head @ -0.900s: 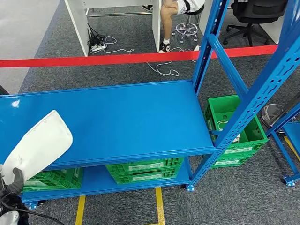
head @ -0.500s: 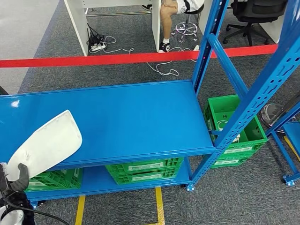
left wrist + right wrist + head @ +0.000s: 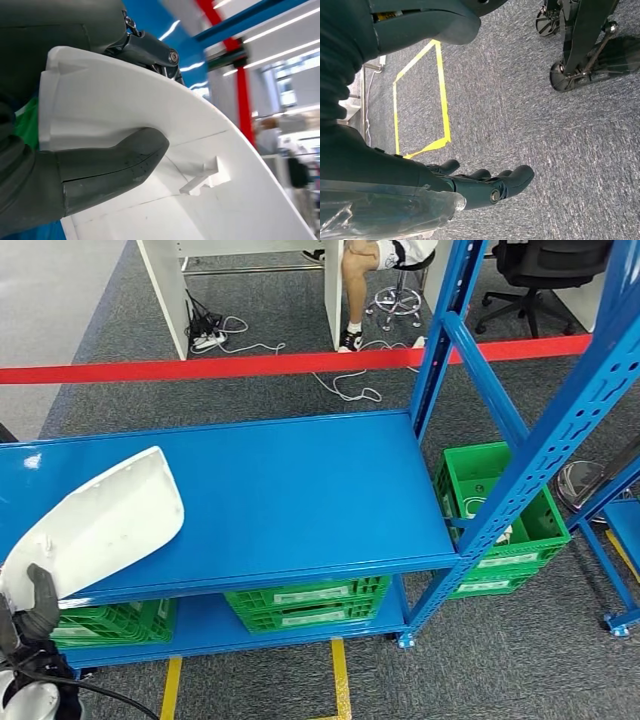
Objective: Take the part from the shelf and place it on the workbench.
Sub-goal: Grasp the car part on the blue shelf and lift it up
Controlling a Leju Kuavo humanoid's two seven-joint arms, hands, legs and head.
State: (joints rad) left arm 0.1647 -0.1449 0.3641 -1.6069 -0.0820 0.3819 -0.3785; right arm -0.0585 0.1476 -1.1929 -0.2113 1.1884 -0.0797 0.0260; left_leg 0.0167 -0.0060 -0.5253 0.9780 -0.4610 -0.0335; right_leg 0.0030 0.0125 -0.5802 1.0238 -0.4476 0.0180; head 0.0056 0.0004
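Observation:
The part is a long white moulded plastic shell (image 3: 98, 522), rounded at its far end. My left hand (image 3: 30, 605) grips its near end at the lower left of the head view, holding it slanted above the left front of the blue shelf board (image 3: 302, 490). Up close, the left wrist view has my thumb (image 3: 113, 162) pressed across the shell's (image 3: 211, 200) inner face and dark fingers behind its edge. My right hand (image 3: 486, 185) hangs over grey carpet with its fingers stretched out and nothing in them.
The blue rack's slanted upright (image 3: 558, 430) stands at the right. Green crates (image 3: 309, 602) sit on the bottom shelf and another (image 3: 498, 520) stands on the floor to the right. A red barrier tape (image 3: 226, 367) runs behind; a seated person's legs (image 3: 358, 280) are beyond. Yellow floor tape (image 3: 340, 680) lies below.
My left hand has lifted the white shell and swung its far end up and to the right over the shelf. The shelf and crates are unmoved.

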